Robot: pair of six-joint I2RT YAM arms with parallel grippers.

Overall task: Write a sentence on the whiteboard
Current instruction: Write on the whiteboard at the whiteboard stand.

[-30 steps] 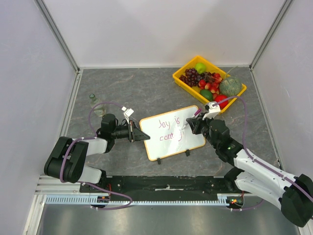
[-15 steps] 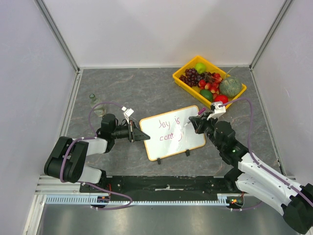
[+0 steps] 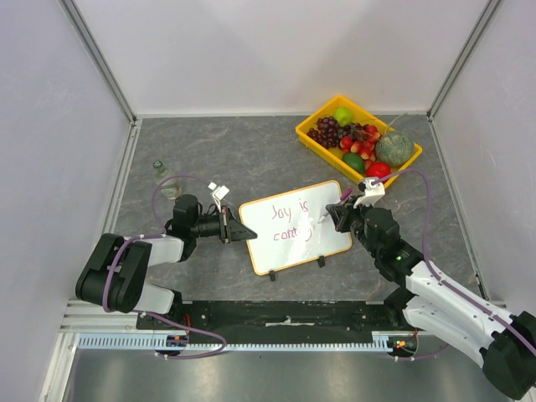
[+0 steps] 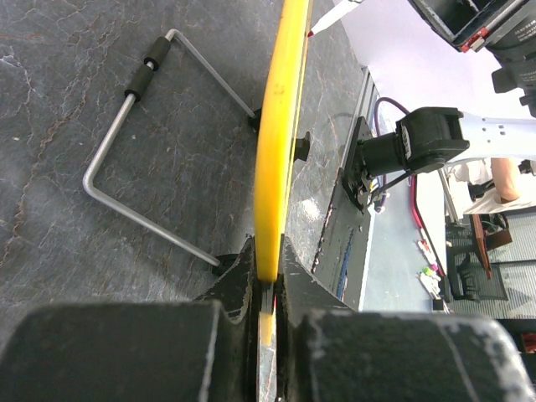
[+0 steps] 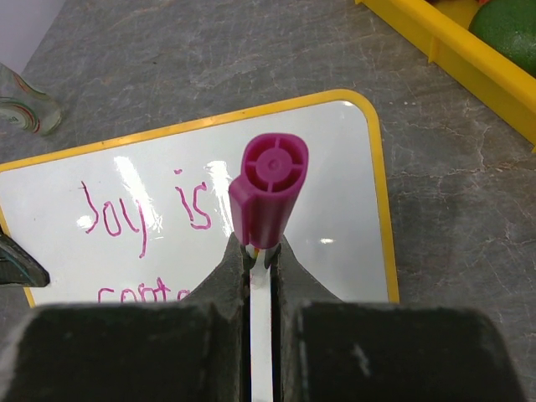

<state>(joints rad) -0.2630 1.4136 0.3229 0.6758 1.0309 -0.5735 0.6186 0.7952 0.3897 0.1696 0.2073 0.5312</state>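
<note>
whiteboard [image 3: 293, 249]: one, propped on the table [image 3: 251, 151] between both claws; light, stiff, glossy, likely to slide, best held by its yellow frame | left claw [image 4: 266, 280]: clamped on that frame's edge | right claw [image 5: 260, 261]: pinching one pink marker [image 5: 268, 180] | sentence [image 5: 138, 216]: two lines left of the marker, second unfinished

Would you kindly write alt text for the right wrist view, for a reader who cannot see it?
The right gripper is shut on a magenta marker, seen end-on above a yellow-framed whiteboard. Its pink writing reads "Joy is", with a second line begun.
</note>
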